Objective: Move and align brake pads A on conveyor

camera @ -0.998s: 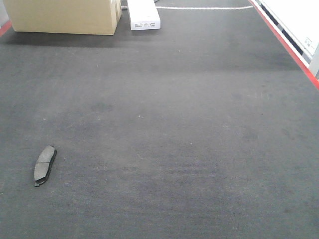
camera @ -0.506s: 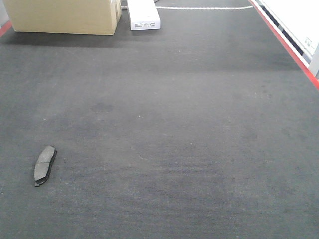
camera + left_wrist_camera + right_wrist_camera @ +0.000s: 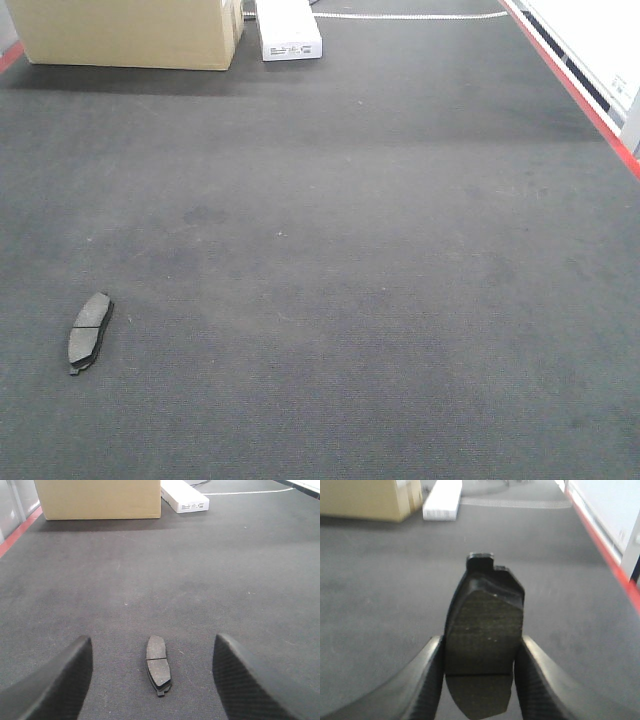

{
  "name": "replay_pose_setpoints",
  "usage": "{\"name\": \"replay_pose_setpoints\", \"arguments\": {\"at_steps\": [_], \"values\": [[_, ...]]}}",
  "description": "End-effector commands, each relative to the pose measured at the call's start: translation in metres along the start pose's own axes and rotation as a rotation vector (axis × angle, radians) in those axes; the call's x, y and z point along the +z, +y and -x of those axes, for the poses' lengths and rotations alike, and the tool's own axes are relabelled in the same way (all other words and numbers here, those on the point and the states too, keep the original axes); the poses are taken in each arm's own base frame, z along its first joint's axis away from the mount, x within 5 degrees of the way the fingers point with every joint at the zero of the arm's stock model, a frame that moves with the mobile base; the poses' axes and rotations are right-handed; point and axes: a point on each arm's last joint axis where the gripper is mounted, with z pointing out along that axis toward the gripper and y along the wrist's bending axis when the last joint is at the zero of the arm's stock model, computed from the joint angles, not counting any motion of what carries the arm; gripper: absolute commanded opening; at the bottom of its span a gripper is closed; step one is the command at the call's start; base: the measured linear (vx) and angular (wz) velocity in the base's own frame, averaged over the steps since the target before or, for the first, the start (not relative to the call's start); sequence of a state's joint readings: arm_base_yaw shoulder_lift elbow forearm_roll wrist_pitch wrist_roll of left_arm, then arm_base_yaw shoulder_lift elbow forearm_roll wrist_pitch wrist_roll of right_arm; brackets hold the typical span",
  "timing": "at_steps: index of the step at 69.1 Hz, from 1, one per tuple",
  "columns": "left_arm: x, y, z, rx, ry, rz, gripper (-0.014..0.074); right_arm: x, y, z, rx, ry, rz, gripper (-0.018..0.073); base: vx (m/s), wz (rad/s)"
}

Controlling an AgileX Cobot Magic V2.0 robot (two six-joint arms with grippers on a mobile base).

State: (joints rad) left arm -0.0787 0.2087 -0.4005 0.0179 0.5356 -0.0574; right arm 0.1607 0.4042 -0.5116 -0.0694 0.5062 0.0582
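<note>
Charcoal felt conveyor [image 3: 380,250] all round, cardboard box [image 3: 130,35] at far end. Left gripper [image 3: 153,650] spread wide, 1 brake pad [image 3: 158,664] flat just ahead, centred between fingers, untouched. Right gripper [image 3: 479,647] clamped on 2nd pad [image 3: 485,615]. Probably stiff, dense, gritty-faced: pinch across narrow width, by long edges.

We count: conveyor [image 3: 350,300], one; brake pads A [image 3: 89,333], two, one lying at 8 o'clock, the other pad [image 3: 482,625] seen only from the right wrist; cardboard box [image 3: 125,35], one, at 11 o'clock; white carton [image 3: 288,30], one, at 12 o'clock
</note>
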Motion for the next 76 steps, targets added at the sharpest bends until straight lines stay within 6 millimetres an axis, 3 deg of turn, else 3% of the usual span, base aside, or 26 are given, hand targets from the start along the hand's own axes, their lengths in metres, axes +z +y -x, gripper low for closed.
{"name": "replay_pose_setpoints", "arguments": {"at_steps": [1, 17, 31, 44, 59, 76], "values": [[-0.002, -0.001, 0.013, -0.005, -0.081, -0.011, 0.0481, 0.018, 0.000, 0.030, 0.011, 0.013, -0.007, 0.0001, 0.00, 0.00], [-0.002, -0.001, 0.013, -0.005, -0.081, -0.011, 0.0481, 0.093, 0.001, 0.057, 0.003, 0.355, -0.018, 0.0010, 0.00, 0.00], [-0.002, -0.001, 0.013, -0.005, -0.081, -0.011, 0.0481, 0.171, 0.002, 0.051, -0.006, 0.621, -0.024, 0.0015, 0.00, 0.00], [-0.002, -0.001, 0.013, -0.005, -0.081, -0.011, 0.0481, 0.226, 0.007, 0.040, 0.021, 0.756, 0.000, 0.0019, 0.00, 0.00], [-0.002, -0.001, 0.013, -0.005, -0.081, -0.011, 0.0481, 0.268, 0.010, 0.023, 0.021, 0.855, 0.026, 0.0025, 0.00, 0.00], [-0.002, -0.001, 0.013, -0.005, -0.081, -0.011, 0.0481, 0.293, -0.003, 0.010, 0.094, 0.917, 0.011, 0.0035, 0.00, 0.00]]}}
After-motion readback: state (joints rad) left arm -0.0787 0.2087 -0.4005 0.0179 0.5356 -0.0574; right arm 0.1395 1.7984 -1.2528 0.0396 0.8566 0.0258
